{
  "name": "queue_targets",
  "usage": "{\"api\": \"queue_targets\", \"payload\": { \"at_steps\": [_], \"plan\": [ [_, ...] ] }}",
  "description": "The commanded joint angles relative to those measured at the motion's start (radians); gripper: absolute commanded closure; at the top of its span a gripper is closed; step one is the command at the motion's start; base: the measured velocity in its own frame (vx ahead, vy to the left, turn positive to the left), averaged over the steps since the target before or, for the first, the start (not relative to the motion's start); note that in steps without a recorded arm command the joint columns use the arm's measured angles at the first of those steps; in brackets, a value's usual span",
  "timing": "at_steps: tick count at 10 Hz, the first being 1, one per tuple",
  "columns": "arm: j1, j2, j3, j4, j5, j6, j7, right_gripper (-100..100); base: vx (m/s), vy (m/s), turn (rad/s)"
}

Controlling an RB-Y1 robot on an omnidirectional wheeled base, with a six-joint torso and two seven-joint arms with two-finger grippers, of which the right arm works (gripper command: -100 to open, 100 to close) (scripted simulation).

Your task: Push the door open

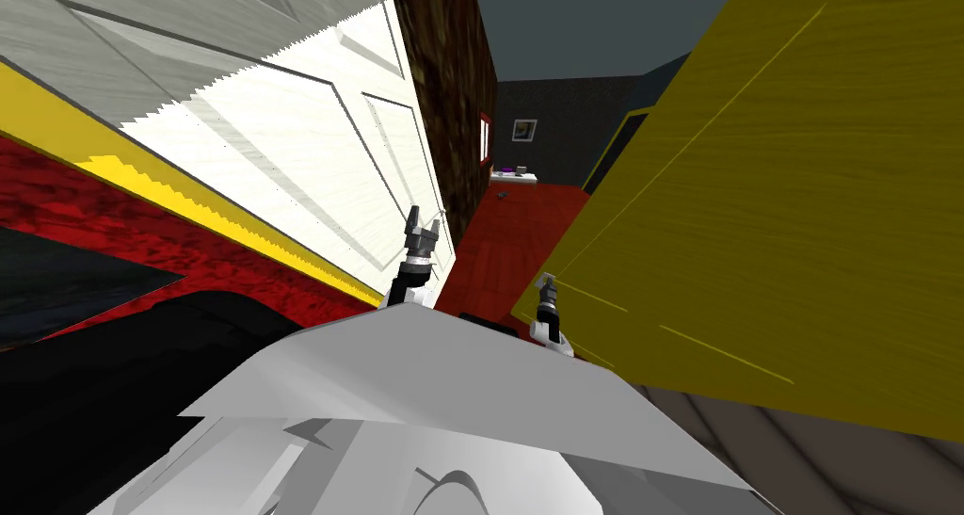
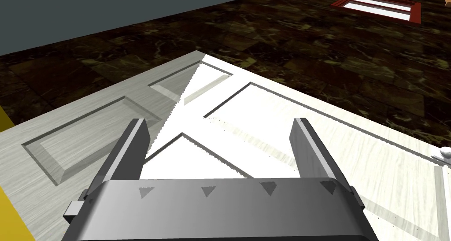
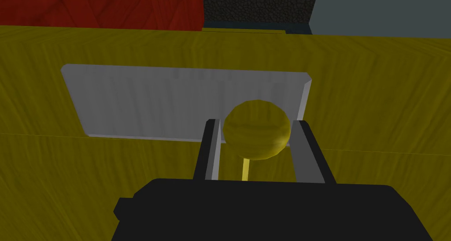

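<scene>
in the head view a yellow wood-grained door [image 1: 772,208] fills the right side of the frame, standing at an angle with red floor [image 1: 513,236] running past its near edge toward a dark far wall. the right gripper [image 1: 546,281] sits just right of centre, at that door's near edge. a white panelled door [image 1: 311,152] takes the upper left, with a dark brown marbled wall [image 1: 452,86] beside it, and the left gripper [image 1: 424,229] is raised in front of its lower corner, near the centre of the frame. far off, above centre, a small white table [image 1: 513,175] stands under a framed picture [image 1: 524,130]. in the left wrist view the left gripper [image 2: 219,120] has its two fingers spread wide with nothing between them, facing the white panelled door; a small white knob [image 2: 445,153] shows beyond the outer side of one finger. in the right wrist view the right gripper [image 3: 256,122] pinches a round yellow knob [image 3: 256,135], its fingers [image 3: 211,150] pressing the ball's two sides; the knob stands on a thin stem off the yellow door, in front of a flat grey plate [image 3: 154,101] set into it.
</scene>
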Motion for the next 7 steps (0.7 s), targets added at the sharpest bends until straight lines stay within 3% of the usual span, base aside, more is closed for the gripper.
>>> {"api": "queue_targets", "payload": {
  "at_steps": [1,7],
  "plan": [
    [0.012,-0.011,-0.008,-0.033,-0.003,0.008,0.001,100,0.123,0.014,-0.012],
    [0.012,-0.041,-0.06,-0.03,-0.034,0.009,0.014,100,0.149,0.028,-0.04]
  ]
}}
